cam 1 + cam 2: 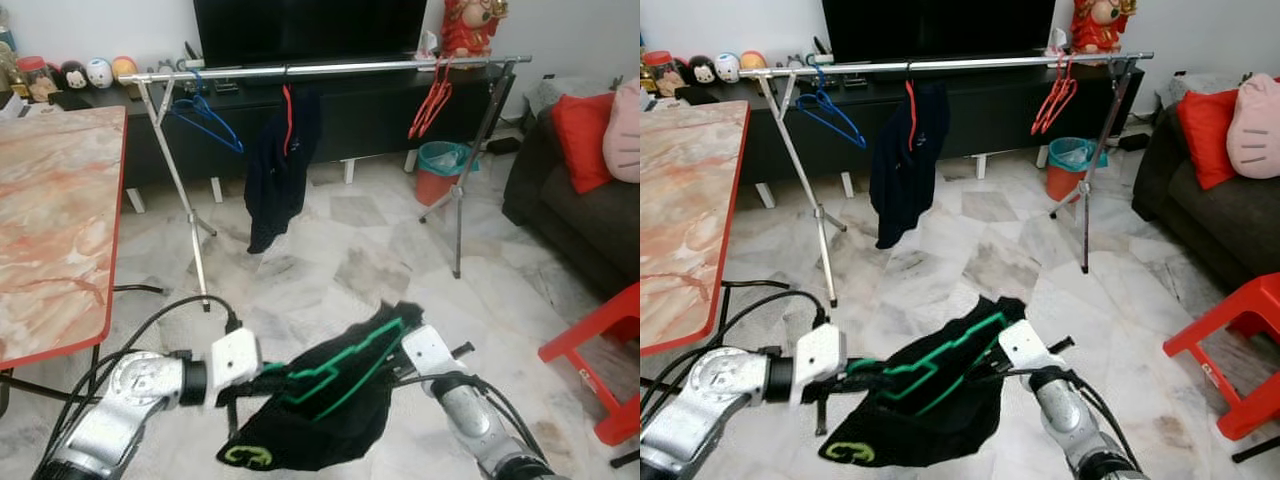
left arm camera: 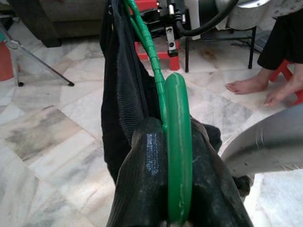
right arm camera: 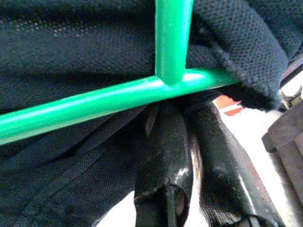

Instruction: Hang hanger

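A green hanger (image 1: 335,370) carrying a black garment (image 1: 320,420) with a yellow-green logo hangs low in front of me, between my two arms. My left gripper (image 1: 262,378) is shut on one end of the hanger; in the left wrist view the green bar (image 2: 177,156) sits squeezed between the two black fingers (image 2: 147,165). My right gripper (image 1: 397,362) holds the other end, its fingers (image 3: 165,142) closed on black cloth just under the hanger's green bars (image 3: 118,97). The silver clothes rail (image 1: 340,68) stands about two metres ahead.
The rail carries a blue hanger (image 1: 208,118), a dark garment (image 1: 278,170) on a red hanger and red hangers (image 1: 430,100). Marble table (image 1: 50,220) at left, red stool (image 1: 600,350) and sofa (image 1: 580,210) at right. Orange bin (image 1: 440,172) behind the rail. A person's feet (image 2: 246,85) nearby.
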Tool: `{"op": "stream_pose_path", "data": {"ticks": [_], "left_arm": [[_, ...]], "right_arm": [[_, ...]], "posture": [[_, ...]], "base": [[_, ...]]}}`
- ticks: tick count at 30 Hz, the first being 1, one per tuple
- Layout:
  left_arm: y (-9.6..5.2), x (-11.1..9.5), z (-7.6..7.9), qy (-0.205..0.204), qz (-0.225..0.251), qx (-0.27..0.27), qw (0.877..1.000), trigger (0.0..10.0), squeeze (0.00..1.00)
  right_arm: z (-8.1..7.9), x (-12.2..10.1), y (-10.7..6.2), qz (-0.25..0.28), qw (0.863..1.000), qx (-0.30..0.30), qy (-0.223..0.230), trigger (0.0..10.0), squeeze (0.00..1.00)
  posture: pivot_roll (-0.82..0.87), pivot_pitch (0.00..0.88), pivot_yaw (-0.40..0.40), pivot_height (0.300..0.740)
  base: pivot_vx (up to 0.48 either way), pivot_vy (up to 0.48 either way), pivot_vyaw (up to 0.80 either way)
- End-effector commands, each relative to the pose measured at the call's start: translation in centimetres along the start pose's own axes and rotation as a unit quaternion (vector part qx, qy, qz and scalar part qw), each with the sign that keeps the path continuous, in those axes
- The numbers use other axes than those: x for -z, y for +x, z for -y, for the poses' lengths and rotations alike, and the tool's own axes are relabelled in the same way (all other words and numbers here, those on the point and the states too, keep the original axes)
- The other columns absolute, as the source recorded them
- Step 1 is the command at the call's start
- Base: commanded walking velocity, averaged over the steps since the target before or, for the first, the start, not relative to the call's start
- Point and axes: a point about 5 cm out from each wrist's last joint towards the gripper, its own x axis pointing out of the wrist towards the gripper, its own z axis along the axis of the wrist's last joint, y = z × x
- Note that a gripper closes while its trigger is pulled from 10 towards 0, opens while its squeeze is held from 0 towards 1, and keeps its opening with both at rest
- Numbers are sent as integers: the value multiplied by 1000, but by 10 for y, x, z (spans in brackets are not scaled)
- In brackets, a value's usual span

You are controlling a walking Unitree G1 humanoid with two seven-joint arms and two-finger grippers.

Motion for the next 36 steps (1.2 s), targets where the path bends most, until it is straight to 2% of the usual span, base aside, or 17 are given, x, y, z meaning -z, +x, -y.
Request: {"op": "stream_pose_path", "data": {"ticks": [1, 6, 7, 12, 14, 18, 19, 25, 26, 28, 30, 31, 32, 34, 36], "left_arm": [[1, -26, -6, 24, 68, 4, 997, 10000, 0], [2, -30, 1, 6, 86, 35, 996, 10000, 0], [1, -32, 5, -1, 90, 55, 994, 10000, 0], [-4, -31, 11, -10, 78, 102, 992, 10000, 0], [-10, -28, 14, -2, 52, 123, 991, 10000, 0], [-16, -22, 8, 7, 16, 111, 994, 10000, 0], [-19, -16, 5, 20, -14, 99, 995, 10000, 0], [-27, 8, -2, 35, -100, 49, 993, 10000, 0], [-29, 17, -8, 45, -138, 24, 989, 10000, 0], [-31, 24, -10, 60, -169, 18, 984, 10000, 0], [-35, 38, -16, 84, -227, -13, 970, 10000, 0], [-35, 38, -16, 84, -227, -13, 970, 10000, 0], [-36, 45, -20, 96, -256, -29, 961, 10000, 0], [-36, 48, -22, 104, -266, -38, 958, 10000, 0], [-33, 48, -15, 121, -243, -13, 962, 10000, 0]], "right_arm": [[-11, 1, -2, 0, 1000, -30, 8, 0, 0], [-15, 0, -2, 4, 999, -46, 11, 0, 0], [-16, -1, -2, 6, 999, -51, 12, 0, 0], [-16, -3, -2, 16, 997, -73, -5, 0, 0], [-11, -3, -3, 21, 997, -75, -15, 0, 0], [0, -2, -3, 23, 997, -65, -22, 0, 0], [7, -2, -2, 22, 998, -61, -26, 0, 0], [10, -1, -3, 21, 996, -70, -42, 0, 0], [11, 0, -4, 21, 996, -71, -43, 0, 0], [11, 0, -4, 21, 996, -72, -44, 0, 0], [13, 0, -4, 22, 996, -74, -46, 0, 0], [13, 0, -4, 22, 996, -74, -46, 0, 0], [14, 0, -5, 24, 996, -74, -47, 0, 0], [15, 0, -5, 25, 996, -73, -46, 0, 0], [15, -1, -5, 27, 996, -73, -46, 0, 0]], "posture": [[20, 0, -51, 740], [19, 0, -50, 740], [18, 0, -50, 740], [18, 0, -49, 740], [18, 0, -49, 740], [19, 0, -48, 740], [21, 0, -47, 740], [24, 0, -49, 740], [24, 0, -49, 740], [25, 0, -49, 740], [25, 0, -48, 740], [25, 0, -48, 740], [23, 0, -46, 740], [20, 0, -45, 740], [17, 0, -44, 740]], "base": [[0, 0, 0], [0, 0, 0], [0, 0, 0], [0, 0, 0], [0, 0, 0], [0, 0, 0], [0, 0, 0], [0, 0, 0], [0, 0, 0], [0, 0, 0], [0, 0, 0], [0, 0, 0], [0, 0, 0], [0, 0, 0], [0, 0, 0]]}}
